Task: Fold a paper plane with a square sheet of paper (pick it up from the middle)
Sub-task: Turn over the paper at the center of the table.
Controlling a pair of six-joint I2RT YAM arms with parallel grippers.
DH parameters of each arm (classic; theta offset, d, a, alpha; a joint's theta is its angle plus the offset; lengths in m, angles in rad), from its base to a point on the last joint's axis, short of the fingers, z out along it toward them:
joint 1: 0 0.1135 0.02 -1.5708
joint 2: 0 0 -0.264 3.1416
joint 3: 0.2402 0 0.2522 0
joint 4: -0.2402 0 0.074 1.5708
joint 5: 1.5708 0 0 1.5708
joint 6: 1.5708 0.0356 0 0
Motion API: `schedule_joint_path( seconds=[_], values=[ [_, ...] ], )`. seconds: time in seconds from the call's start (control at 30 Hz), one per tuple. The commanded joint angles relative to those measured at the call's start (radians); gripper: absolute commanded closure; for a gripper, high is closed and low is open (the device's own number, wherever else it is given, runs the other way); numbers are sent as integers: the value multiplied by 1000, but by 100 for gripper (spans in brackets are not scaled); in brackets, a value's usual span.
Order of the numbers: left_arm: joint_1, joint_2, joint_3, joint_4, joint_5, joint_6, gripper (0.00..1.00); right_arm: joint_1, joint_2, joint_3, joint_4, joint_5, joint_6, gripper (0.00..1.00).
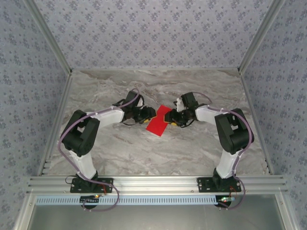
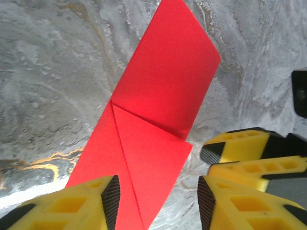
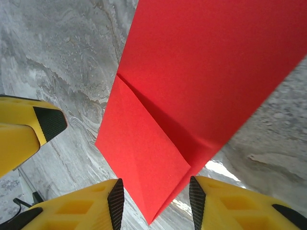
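While the folded red paper (image 1: 159,120) lies at the middle of the table (image 1: 144,158) from above, the left gripper (image 1: 146,116) and right gripper (image 1: 169,120) flank it. Left wrist: jaws apart — a folded corner between them. Right wrist: jaws apart, the paper's tip between.

The square sheet of paper (image 3: 201,81) is running off the right wrist view's top and right edges (far corners unseen); a finger (image 2: 72,206) of the left gripper (image 2: 157,196) is at the left, clear of it.
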Motion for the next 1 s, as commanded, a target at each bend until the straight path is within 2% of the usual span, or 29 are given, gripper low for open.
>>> schedule_joint_path(
  seconds=[0.0, 0.13, 0.4, 0.5, 0.57, 0.67, 0.77, 0.97],
  values=[
    [-7, 30, 9, 53, 33, -33, 53, 8, 23, 42, -48, 49, -31, 55],
    [-12, 53, 20, 47, 36, -37, 53, 10, 49, 75, -65, 77, -43, 53],
    [-14, 79, 30, 56, 57, -47, 54, 34, 101, 106, -83, 3, -82, 57],
    [-14, 85, 30, 59, 62, -49, 54, 35, 109, 104, -78, -18, -78, 64],
    [-15, 86, 30, 59, 64, -49, 55, 34, 106, 99, -72, -4, -69, 76],
    [-15, 88, 29, 64, 70, -50, 55, 25, 98, 90, -68, 16, -53, 87],
    [-14, 92, 25, 72, 81, -55, 55, 12, 84, 68, -51, 25, -34, 92],
    [-13, 113, 19, 134, 133, -75, 55, -4, 62, 42, -24, 13, -15, 91]
  ],
)
